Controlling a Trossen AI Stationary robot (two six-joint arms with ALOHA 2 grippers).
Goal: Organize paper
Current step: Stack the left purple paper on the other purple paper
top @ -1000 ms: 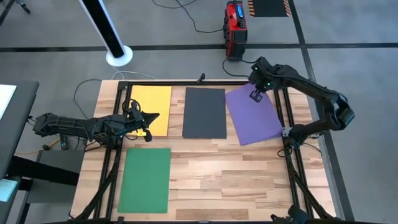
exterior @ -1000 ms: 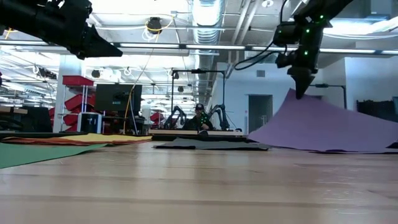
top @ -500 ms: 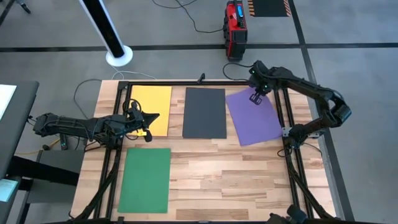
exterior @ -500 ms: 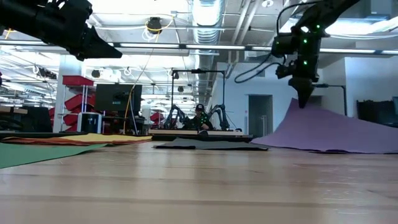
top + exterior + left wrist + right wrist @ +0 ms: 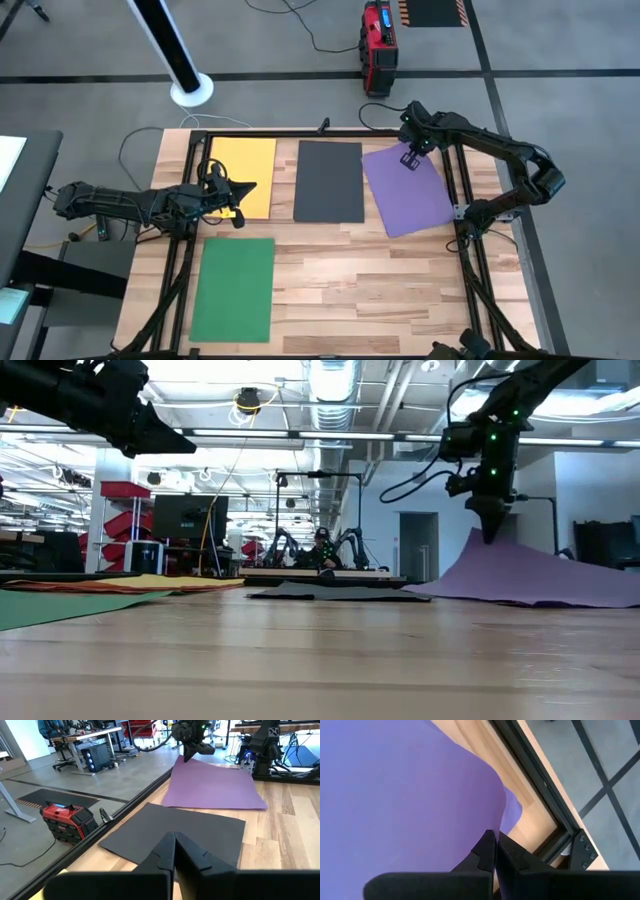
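Purple paper point(image 5: 408, 189) lies at about two o'clock on the wooden table point(image 5: 330, 270), skewed against the straight row beside it, its far corner raised off the boards. The right gripper point(image 5: 410, 156) pinches that raised corner, fingers pressed together on the sheet, as the low view and its own wrist view both show.

Toward twelve o'clock sits the dark grey sheet point(image 5: 329, 181), square to the table frame; the yellow sheet point(image 5: 242, 176) lies at ten o'clock, the green sheet point(image 5: 233, 289) at seven o'clock, apart from the row. The left gripper point(image 5: 243, 188) hovers over the yellow sheet's near edge, fingers pressed together and holding nothing.

By my reading, two sheets look placed, the purple one needs squaring up, and the green one is not yet brought into line.

A thin pinkish edge point(image 5: 228, 213) peeks from under the yellow sheet near the left gripper; whether it is another sheet I cannot tell. The arm covers part of the yellow sheet.
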